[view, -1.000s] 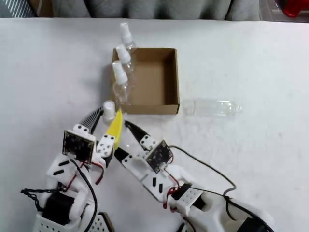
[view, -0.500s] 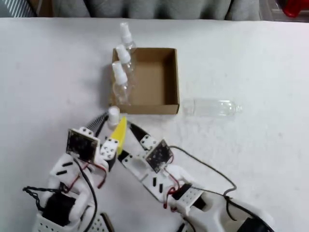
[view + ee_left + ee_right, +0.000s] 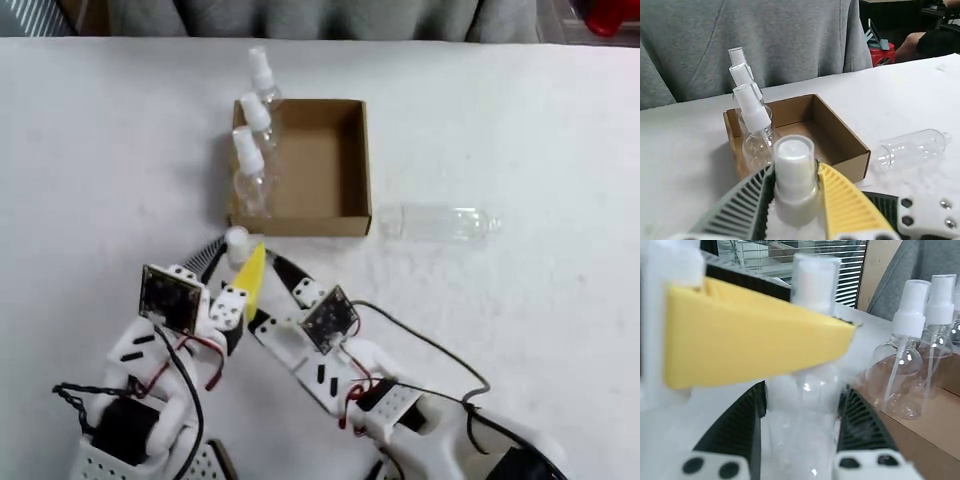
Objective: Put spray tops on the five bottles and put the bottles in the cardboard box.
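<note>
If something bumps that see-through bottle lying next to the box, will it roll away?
Probably yes: the bottle lies on its round side on the flat table. It looks empty, so it's likely light and easy to shove. Its smooth wall may slip.

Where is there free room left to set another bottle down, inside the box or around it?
The cardboard box floor right of the three capped bottles is bare; so is table beyond the lying bottle. Crowded at the box's front-left corner, where left claw and right claw meet.
</note>
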Tool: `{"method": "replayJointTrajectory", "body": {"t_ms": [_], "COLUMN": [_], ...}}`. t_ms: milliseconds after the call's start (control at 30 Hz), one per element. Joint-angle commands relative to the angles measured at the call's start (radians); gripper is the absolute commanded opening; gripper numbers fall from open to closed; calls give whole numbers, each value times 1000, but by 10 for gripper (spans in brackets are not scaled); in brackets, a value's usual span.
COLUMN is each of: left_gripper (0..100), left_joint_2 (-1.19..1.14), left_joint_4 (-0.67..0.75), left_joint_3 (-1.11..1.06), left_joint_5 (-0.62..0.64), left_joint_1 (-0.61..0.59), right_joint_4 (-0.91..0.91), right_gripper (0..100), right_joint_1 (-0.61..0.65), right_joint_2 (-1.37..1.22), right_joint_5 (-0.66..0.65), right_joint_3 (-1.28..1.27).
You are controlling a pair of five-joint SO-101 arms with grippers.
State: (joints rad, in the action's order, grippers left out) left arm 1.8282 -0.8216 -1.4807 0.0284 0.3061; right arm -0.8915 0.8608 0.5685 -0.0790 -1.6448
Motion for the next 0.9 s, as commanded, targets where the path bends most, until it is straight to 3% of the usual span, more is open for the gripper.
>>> {"method": "replayJointTrajectory", "body": {"t_ms": [0, 167, 400, 867], "left_gripper": [174, 321, 325, 324], "left_joint_2": [-1, -1, -1, -1], "left_joint_4": [-6, -5, -18, -273], "left_joint_3": [-31, -29, 37, 295], "left_joint_5": [-32, 9, 48, 55], "left_joint_1": [-67, -93, -102, -102], "right_joint_4": [-28, -24, -24, -22], "right_gripper": [15, 15, 15, 15], "right_joint_1": [-19, -19, -19, -62], "right_joint_2": [15, 15, 15, 15], "right_joint_5": [-11, -11, -11, -11], "right_joint_3": [-8, -6, -6, 8]}}
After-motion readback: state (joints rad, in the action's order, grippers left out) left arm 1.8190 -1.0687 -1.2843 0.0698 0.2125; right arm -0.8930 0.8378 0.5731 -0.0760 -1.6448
